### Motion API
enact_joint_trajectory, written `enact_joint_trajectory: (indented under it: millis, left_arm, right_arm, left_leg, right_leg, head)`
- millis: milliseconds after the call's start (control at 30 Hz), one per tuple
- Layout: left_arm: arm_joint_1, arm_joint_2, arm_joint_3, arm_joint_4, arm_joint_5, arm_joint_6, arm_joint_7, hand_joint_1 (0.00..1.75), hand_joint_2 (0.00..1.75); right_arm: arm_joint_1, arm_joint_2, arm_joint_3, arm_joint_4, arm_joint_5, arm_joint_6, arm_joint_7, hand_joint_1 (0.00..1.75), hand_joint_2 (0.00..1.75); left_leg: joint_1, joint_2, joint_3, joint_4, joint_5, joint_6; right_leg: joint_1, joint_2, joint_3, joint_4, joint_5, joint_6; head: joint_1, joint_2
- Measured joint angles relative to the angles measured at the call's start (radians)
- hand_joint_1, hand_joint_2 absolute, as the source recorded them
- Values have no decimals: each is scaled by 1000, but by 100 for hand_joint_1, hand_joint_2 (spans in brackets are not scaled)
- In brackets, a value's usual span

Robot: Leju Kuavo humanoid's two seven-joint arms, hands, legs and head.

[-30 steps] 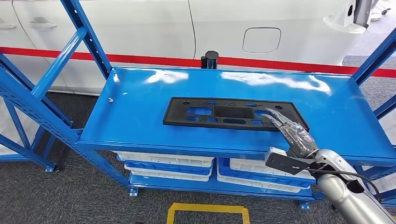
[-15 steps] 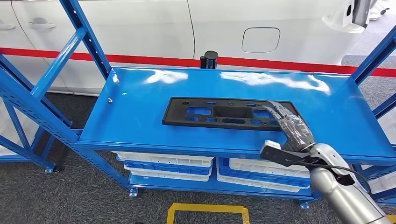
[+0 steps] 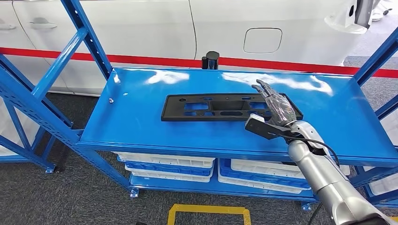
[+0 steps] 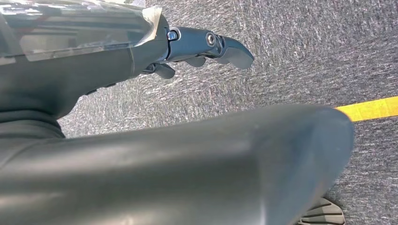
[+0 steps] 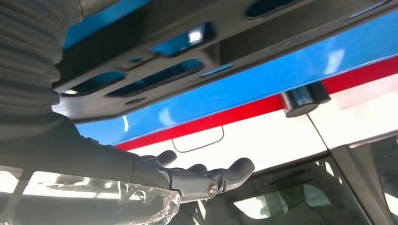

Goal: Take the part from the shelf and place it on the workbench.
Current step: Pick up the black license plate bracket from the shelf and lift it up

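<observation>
Blue shelf [image 3: 141, 122], white car behind. Black part [image 3: 206, 108] flat on top, touching right hand [image 3: 277, 107]. Fingers apart, gripping nothing yet, at the part's end, likely reaching to grab.

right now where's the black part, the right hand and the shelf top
black part [image 3: 187, 114], head view, its left end
right hand [image 3: 277, 105], head view, back of the hand
shelf top [image 3: 136, 117], head view, bare blue surface left of the part

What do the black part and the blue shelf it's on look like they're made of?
Black part: probably moulded plastic, matte, with crisp cutouts and no glare. Blue shelf: likely painted or powder-coated sheet metal, glossy, with bright reflections across its top.
</observation>
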Motion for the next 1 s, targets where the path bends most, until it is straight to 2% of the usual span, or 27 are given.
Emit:
enact_joint_trajectory:
  millis: [300, 467, 700, 733, 767, 867, 900, 1000]
  left_arm:
    - [0, 0, -1, 0, 1, 0, 2, 0, 0]
    - [0, 0, -1, 0, 4, 1, 2, 0, 0]
    - [1, 0, -1, 0, 3, -13, 4, 0, 0]
    - [1, 1, -2, 0, 1, -18, 5, 0, 0]
    - [1, 1, -3, 0, -2, -22, 7, 0, 0]
    - [1, 2, -8, 0, -13, -32, 15, 0, 0]
    - [1, 2, -10, 0, -16, -34, 19, 0, 0]
    - [0, 4, -16, 0, -22, -36, 29, 0, 0]
  right_arm:
    - [-58, 62, 21, 121, -3, -10, -12, 0, 175]
    - [-121, 104, 29, 223, -18, -9, -20, 0, 175]
    - [-186, 141, 43, 369, -30, 70, -24, 2, 175]
    - [-190, 143, 46, 385, -30, 87, -18, 13, 175]
    - [-194, 143, 49, 400, -29, 102, -12, 35, 175]
    - [-209, 144, 62, 440, -27, 136, 4, 134, 175]
    - [-213, 144, 65, 448, -26, 141, 8, 154, 175]
    - [-219, 143, 72, 461, -22, 149, 14, 167, 175]
  left_leg:
    - [0, 0, -1, 0, 0, 0]
    - [0, 0, 0, 0, 0, 0]
    - [0, 0, 1, 0, 0, 0]
    - [0, 0, 2, 0, 0, 0]
    - [0, 0, 2, 0, 0, 0]
    - [0, 0, 5, 0, 0, 0]
    - [0, 0, 6, 0, 0, 0]
    - [-1, 0, 10, 0, 0, 0]
  right_leg:
    - [0, 0, 0, 0, 0, 0]
    - [0, 0, 0, 0, 0, 0]
    - [0, 0, 1, 0, 0, 0]
    - [0, 0, 1, 0, 0, 0]
    - [0, 0, 1, 0, 0, 0]
    - [0, 0, 4, -1, 0, 0]
    - [0, 0, 5, -1, 0, 0]
    - [0, 0, 11, -2, 0, 0]
  head:
    - [0, 0]
    - [0, 0]
    - [0, 0]
    - [0, 0]
    - [0, 0]
    - [0, 0]
    - [0, 0]
    - [0, 0]
